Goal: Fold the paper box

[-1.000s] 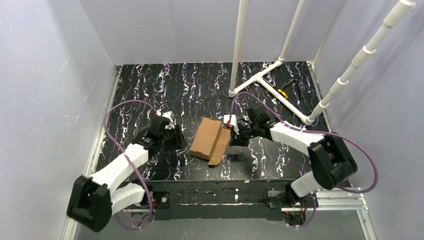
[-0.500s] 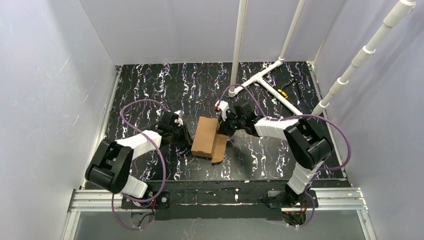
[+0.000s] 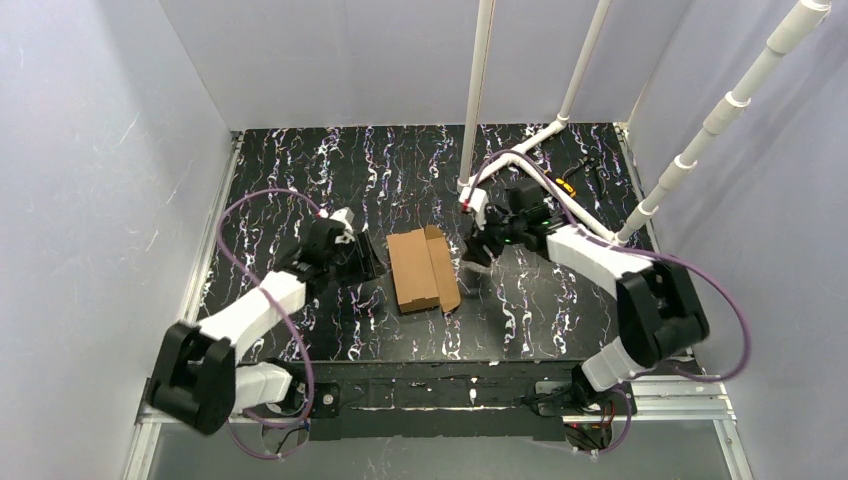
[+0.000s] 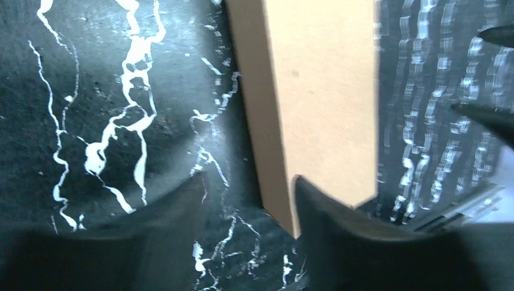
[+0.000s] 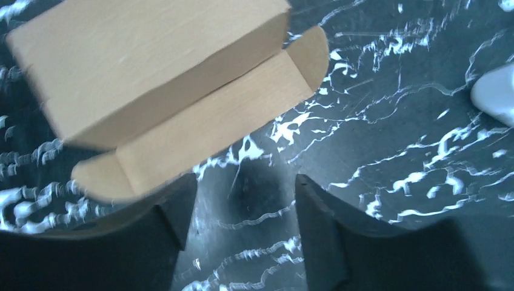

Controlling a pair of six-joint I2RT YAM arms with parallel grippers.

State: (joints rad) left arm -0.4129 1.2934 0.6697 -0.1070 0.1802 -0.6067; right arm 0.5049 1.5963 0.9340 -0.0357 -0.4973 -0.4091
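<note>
The paper box is brown cardboard lying flat on the black marbled table, between the two arms. Its body is folded shut, and one long flap with rounded tabs lies open along its right side. My left gripper sits just left of the box and is open. In the left wrist view table and the box's near corner show between its fingers, the corner against the right finger. My right gripper is open just right of the flap, over bare table, apart from the box.
A white pipe frame stands on the table at the back right, with uprights rising out of view. A small yellow and black tool lies beside it. Grey walls close in the left, back and right sides.
The right gripper has opened, let go of the box and drawn back to the right. The left gripper has widened beside the box. The box has turned and now lies squarer, flap on its right.
</note>
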